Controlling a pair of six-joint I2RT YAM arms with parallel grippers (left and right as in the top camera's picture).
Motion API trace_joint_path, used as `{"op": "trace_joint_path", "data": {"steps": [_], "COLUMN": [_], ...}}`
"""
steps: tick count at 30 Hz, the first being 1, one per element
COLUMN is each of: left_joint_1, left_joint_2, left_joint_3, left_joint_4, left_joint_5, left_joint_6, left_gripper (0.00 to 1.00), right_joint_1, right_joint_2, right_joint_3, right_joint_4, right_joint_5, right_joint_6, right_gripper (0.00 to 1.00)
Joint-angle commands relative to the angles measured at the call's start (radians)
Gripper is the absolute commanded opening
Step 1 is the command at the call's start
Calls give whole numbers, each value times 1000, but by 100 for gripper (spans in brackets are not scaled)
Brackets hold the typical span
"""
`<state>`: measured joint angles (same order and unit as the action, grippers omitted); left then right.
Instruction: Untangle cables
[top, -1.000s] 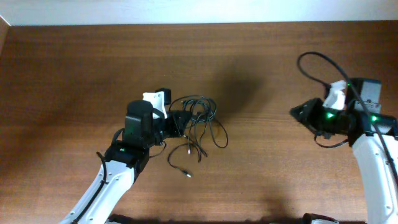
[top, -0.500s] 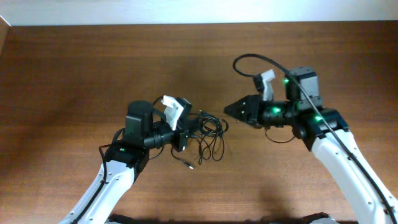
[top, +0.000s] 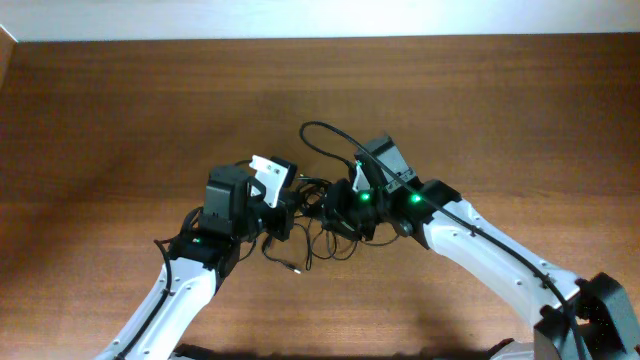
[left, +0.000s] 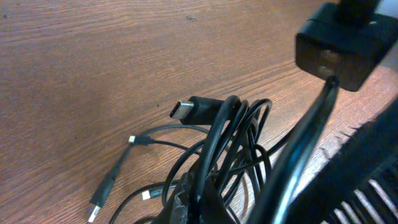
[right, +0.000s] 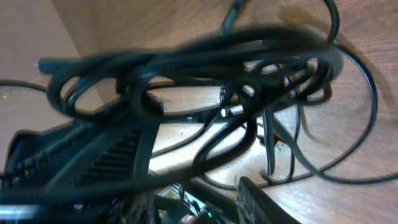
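The cables (top: 318, 228) are thin black cords knotted in one tangle at the table's middle, with a loose plug end (top: 296, 269) trailing toward the front. My left gripper (top: 287, 207) is at the tangle's left side and looks shut on the cables (left: 231, 140). The left wrist view shows a USB-C plug (left: 186, 111) and some thin plug (left: 98, 204) ends lying on the wood. My right gripper (top: 336, 212) has reached the tangle's right side. Its fingers (right: 196, 202) are open, with blurred cable loops (right: 205, 59) just in front of them.
The wooden table (top: 120, 110) runs to a pale wall at the back. A thicker black wire (top: 325, 135) arches off the right arm behind the tangle. The right arm's housing (left: 342, 43) hangs close over the cables in the left wrist view.
My right arm has swung from the table's right side leftward to the tangle. My left gripper has stayed on the tangle, which has bunched and shifted slightly.
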<state>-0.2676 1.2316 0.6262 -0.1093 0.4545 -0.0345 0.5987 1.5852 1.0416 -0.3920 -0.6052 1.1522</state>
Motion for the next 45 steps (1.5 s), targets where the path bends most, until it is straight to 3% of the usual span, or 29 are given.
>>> {"op": "trace_joint_path", "data": {"steps": [1,2,3,7,9,12,15,18,20,21,22,23,25,26,28,29,30,33,34,37,39,41,43,44,45], "left_joint_1": [1,1,1,2,2,2,2,2,2,2,2,2,2,2,2,2,2,2,2,2,2,10,49,60,61], "left_joint_2": [-1,-1,-1,-1,-1,-1,-1,-1,-1,-1,-1,-1,-1,-1,-1,-1,-1,-1,-1,-1,-1,-1,-1,-1,-1], "left_joint_3": [6,6,6,6,6,6,6,6,6,6,6,6,6,6,6,6,6,6,6,6,6,6,6,6,6], "left_joint_4": [3,-2,-6,-24,-79,-90,-94,-83,-48,-33,-25,-15,41,117,221,204,128,-3,-40,-27,85,227,366,364,210], "left_joint_5": [45,58,58,-11,-256,-314,-481,-505,-484,-469,-469,-470,-369,-188,171,327,391,299,208,216,309,301,301,290,190], "left_joint_6": [-22,-23,-27,-38,-216,-269,-400,-426,-478,-477,-477,-477,-477,-471,-344,-254,-201,-199,-200,-226,-227,-288,-378,-385,-385], "left_gripper": [0,0,0,0,0,0,2,22,63,66,41,2,0,0,0,2,6,7,9,9,15,19,12,18,48], "right_joint_1": [5,3,3,2,-26,-85,-174,-266,-279,-279,-279,-279,-279,-279,-279,-278,-278,-278,-278,-278,-277,-278,-278,-278,-278], "right_joint_2": [47,66,66,-13,-206,-520,-702,-780,-774,-769,-763,-751,-698,-640,-490,-406,-331,-220,-223,-225,-225,-225,-225,-225,-225], "right_joint_3": [6,6,6,8,8,8,8,8,8,8,8,8,8,7,7,7,7,8,8,8,8,8,8,8,7], "right_joint_4": [23,24,24,52,29,-81,-181,-269,-304,-317,-338,-379,-461,-500,-500,-466,-426,-385,-386,-386,-386,-397,-405,-405,-404], "right_joint_5": [85,142,163,181,127,163,298,349,348,348,349,357,356,356,348,297,217,80,47,-13,-13,-12,-12,-12,-11], "right_joint_6": [87,83,80,-79,-250,-475,-547,-547,-547,-564,-594,-603,-622,-622,-594,-572,-572,-624,-676,-756,-756,-755,-755,-755,-755], "right_gripper": [41,12,4,4,4,4,4,4,4,4,4,4,4,4,4,7,14,57,61,70,71,71,72,73,78]}}
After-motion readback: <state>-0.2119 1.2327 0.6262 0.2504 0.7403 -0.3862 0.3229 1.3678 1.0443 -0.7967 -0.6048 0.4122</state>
